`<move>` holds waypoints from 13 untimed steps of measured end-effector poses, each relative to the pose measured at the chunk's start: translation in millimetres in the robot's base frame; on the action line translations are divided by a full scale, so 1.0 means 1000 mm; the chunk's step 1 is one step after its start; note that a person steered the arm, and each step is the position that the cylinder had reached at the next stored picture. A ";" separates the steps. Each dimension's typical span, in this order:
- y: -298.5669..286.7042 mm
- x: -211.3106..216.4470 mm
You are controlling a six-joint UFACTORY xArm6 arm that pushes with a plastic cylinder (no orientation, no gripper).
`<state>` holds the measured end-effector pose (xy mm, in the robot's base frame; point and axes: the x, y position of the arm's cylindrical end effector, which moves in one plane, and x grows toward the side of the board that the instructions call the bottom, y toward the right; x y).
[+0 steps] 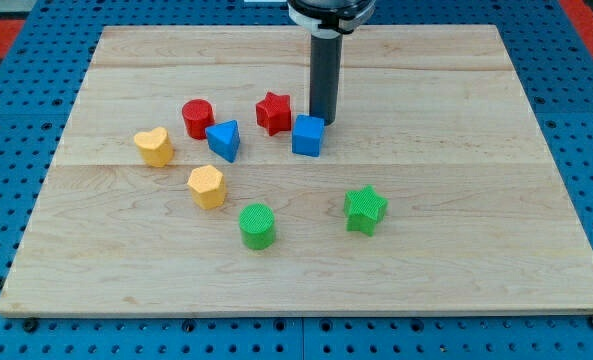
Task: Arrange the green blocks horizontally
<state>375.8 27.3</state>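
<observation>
A green cylinder (pixel 257 225) stands at the lower middle of the wooden board (pixel 456 280). A green star (pixel 365 209) lies to its right and slightly higher in the view. My tip (pixel 322 121) is well above them in the view, just behind the blue cube (pixel 308 135) and to the right of the red star (pixel 274 113). The tip looks very close to the blue cube's far edge; contact cannot be told.
A red cylinder (pixel 198 118) and a blue triangle (pixel 224 139) lie left of the red star. A yellow heart (pixel 154 146) is at the left. A yellow hexagon-like block (pixel 206 186) lies above-left of the green cylinder. A blue pegboard (pixel 586 150) surrounds the board.
</observation>
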 end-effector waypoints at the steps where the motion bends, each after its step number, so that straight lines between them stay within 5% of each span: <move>1: -0.002 0.011; 2: 0.012 0.028; 3: 0.105 0.060; 4: 0.099 0.135; 5: 0.053 0.160; 7: 0.010 0.126; 9: 0.004 0.193; 10: -0.044 0.192; 12: -0.052 0.143; 13: -0.049 0.194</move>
<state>569.8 -21.9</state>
